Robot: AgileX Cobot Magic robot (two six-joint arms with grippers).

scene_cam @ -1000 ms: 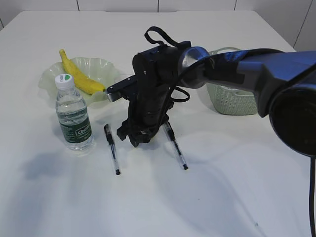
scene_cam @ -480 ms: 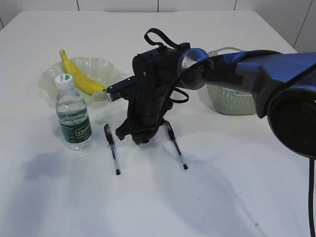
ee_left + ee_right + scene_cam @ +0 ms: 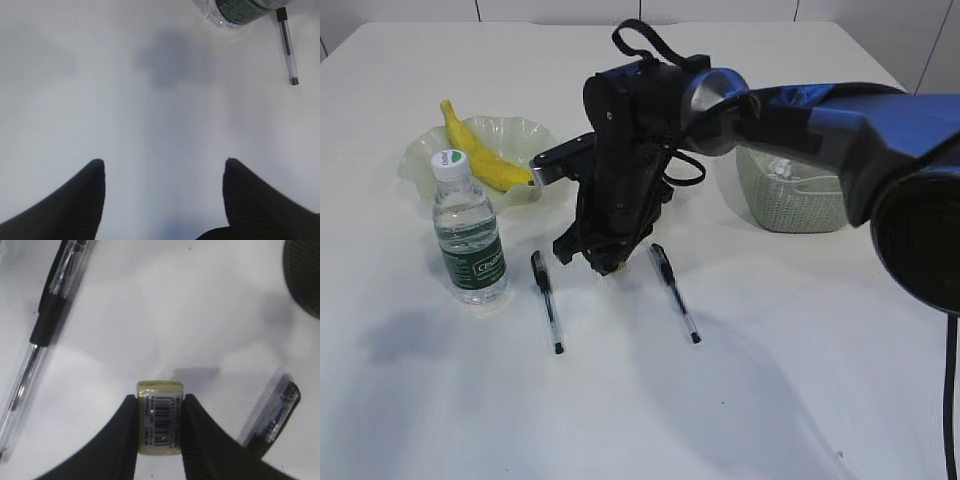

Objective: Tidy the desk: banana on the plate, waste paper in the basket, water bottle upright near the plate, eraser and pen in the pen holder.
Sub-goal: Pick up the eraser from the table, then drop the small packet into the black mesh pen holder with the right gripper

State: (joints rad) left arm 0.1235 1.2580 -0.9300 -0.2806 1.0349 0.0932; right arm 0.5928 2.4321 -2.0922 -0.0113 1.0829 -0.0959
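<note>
My right gripper [image 3: 603, 263] is shut on the eraser [image 3: 160, 422], a small yellowish block with a barcode label, held just above the table between two pens. One pen [image 3: 546, 300] lies to its left and another pen [image 3: 674, 292] to its right; both also show in the right wrist view, the left pen [image 3: 45, 325] and the right pen [image 3: 272, 417]. The banana [image 3: 480, 150] rests on the green plate [image 3: 420, 160]. The water bottle [image 3: 468, 232] stands upright in front of the plate. Crumpled paper [image 3: 782, 168] sits in the basket [image 3: 790, 200]. My left gripper [image 3: 162, 167] hangs open over bare table.
A black mesh container [image 3: 305, 275], seemingly the pen holder, fills the top right corner of the right wrist view; the arm hides it in the exterior view. In the left wrist view, the bottle's base [image 3: 235, 9] and a pen [image 3: 287, 45] lie at the top right.
The right jaws have closed onto the eraser and the right wrist has risen a little off the table. Both pens, the bottle and the banana have not moved.
</note>
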